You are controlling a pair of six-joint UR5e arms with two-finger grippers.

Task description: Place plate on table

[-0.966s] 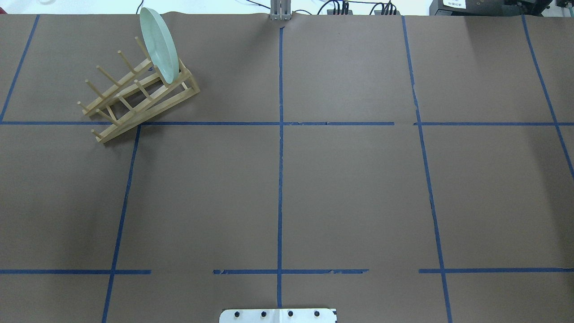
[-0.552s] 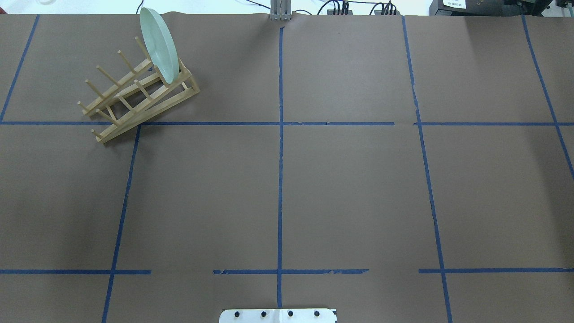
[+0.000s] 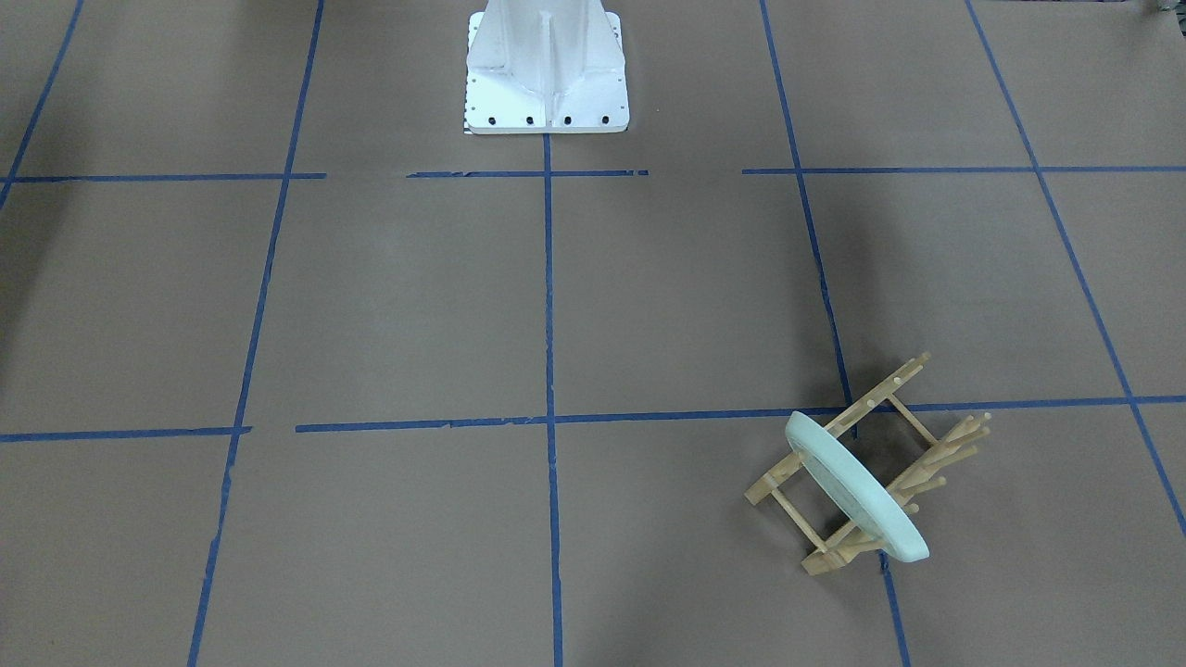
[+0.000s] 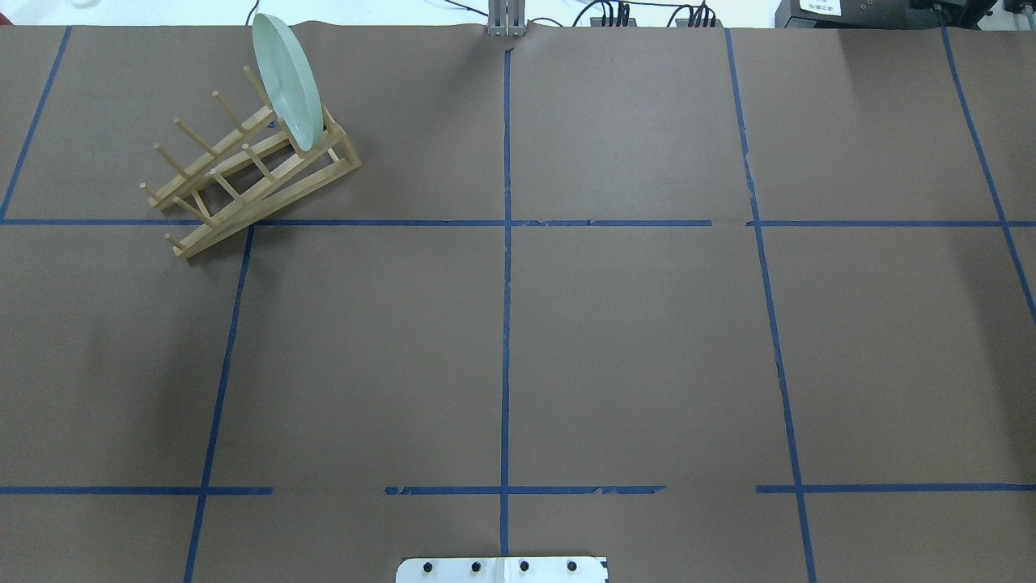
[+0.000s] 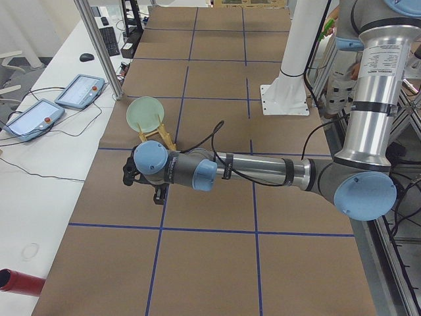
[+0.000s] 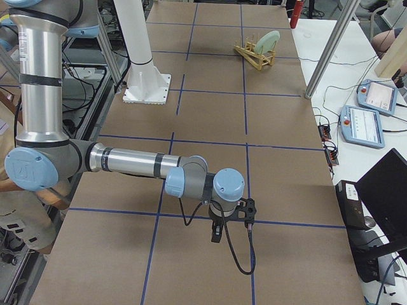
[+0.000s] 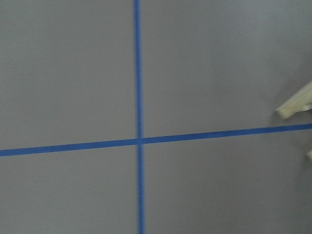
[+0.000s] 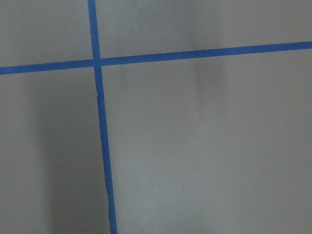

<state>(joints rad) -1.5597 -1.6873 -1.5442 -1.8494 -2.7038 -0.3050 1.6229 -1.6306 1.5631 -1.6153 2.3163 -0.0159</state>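
The pale mint-green plate (image 4: 287, 81) stands on edge in the end slot of a light wooden peg rack (image 4: 235, 174) at the table's far left. It also shows in the front-facing view (image 3: 857, 489) and both side views (image 5: 145, 113) (image 6: 268, 40). The brown table (image 4: 631, 348) is marked by blue tape lines. My left gripper (image 5: 160, 196) hangs over the table a short way from the rack; it shows only in the left side view, and it is open. My right gripper (image 6: 216, 234) hangs far from the plate and shows only in the right side view; it is open.
The white robot base (image 3: 547, 74) stands at the table's near middle edge. A corner of the rack (image 7: 297, 105) shows at the right edge of the left wrist view. Teach pendants (image 5: 39, 112) and cables lie on the white bench beyond the far edge.
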